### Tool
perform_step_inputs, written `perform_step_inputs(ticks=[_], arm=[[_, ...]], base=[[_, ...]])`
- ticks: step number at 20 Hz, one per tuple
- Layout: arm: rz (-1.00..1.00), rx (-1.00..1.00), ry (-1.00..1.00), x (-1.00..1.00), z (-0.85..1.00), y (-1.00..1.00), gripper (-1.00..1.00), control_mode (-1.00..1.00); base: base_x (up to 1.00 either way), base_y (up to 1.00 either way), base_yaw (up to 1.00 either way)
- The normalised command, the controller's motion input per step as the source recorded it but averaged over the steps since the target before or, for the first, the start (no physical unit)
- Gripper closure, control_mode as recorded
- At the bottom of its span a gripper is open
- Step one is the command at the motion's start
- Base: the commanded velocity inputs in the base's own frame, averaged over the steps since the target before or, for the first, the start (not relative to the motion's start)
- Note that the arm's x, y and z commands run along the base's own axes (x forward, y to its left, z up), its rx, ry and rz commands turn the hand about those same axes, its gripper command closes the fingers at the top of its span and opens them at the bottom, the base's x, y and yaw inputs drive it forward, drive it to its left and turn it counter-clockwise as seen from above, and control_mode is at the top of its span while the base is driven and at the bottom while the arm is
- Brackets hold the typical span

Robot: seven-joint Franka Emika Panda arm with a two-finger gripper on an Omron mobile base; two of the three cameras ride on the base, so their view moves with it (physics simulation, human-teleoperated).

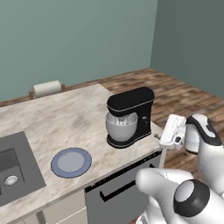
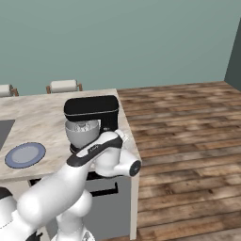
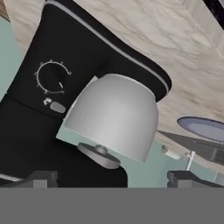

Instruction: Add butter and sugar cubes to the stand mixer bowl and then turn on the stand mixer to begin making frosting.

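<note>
Blue-grey, the plate [image 1: 71, 162] lies near your counter's [image 1: 65, 118] front edge, right of the sink [image 1: 13, 168]. Further right, the stand mixer [image 1: 131, 114] stands at the counter's front right corner, its bowl [image 1: 121, 126] seated under the head. Beyond that corner, your gripper [image 3: 111, 179] hovers spread and empty, facing the mixer's dial [image 3: 52, 78].

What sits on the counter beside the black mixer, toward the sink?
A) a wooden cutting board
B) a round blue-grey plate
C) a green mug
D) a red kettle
B: a flat round blue-grey plate lies on the counter between the stand mixer and the sink.
</note>
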Motion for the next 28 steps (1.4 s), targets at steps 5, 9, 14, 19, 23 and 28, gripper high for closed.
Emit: perform_step_inputs(ticks=[5, 9, 14, 19, 23, 28], arm=[[-0.01, 0.07, 0.00, 0.14, -0.08, 0.06, -1.00, -1.00], [-0.03, 0.05, 0.00, 0.06, -0.04, 0.09, -1.00, -1.00], [-0.05, 0.02, 0.00, 0.20, -0.01, 0.01, -1.00, -1.00], [-0.07, 0.00, 0.00, 0.27, -0.05, 0.00, -1.00, -1.00], [-0.07, 0.00, 0.00, 0.25, -0.11, 0.00, -1.00, -1.00], [-0.05, 0.00, 0.00, 0.24, -0.11, -0.02, -1.00, -1.00]], base=[[0.00, 0.00, 0.00], [0.00, 0.00, 0.00], [0.00, 0.00, 0.00], [0.00, 0.00, 0.00], [0.00, 0.00, 0.00], [0.00, 0.00, 0.00]])
